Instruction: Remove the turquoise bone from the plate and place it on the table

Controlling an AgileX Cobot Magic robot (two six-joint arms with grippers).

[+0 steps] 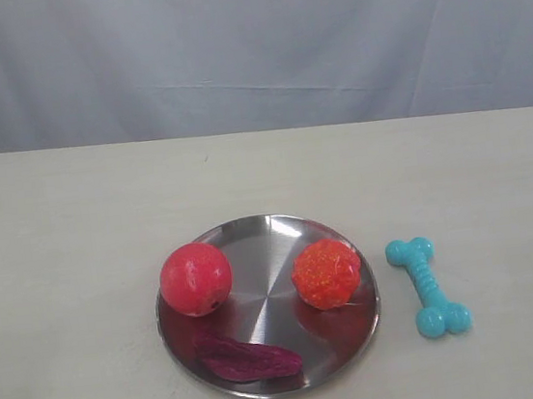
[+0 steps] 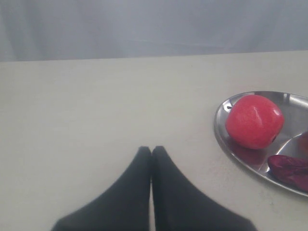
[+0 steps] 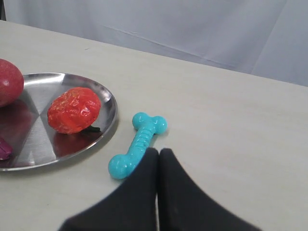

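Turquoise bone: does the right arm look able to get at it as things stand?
Probably yes. The turquoise bone lies on the bare table beside the plate, nothing over it, and the right gripper appears close by it. Its jaws are shut, so they would need opening first.

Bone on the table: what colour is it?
Turquoise; the bone shows best in the exterior view.

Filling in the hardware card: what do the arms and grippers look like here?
Only finger ends show, in the wrist views. The left gripper and the right gripper look alike: two matte black fingers each, wide at the base, curved outer edges tapering to narrow tips. No cables or markings visible. The exterior view shows no arm.
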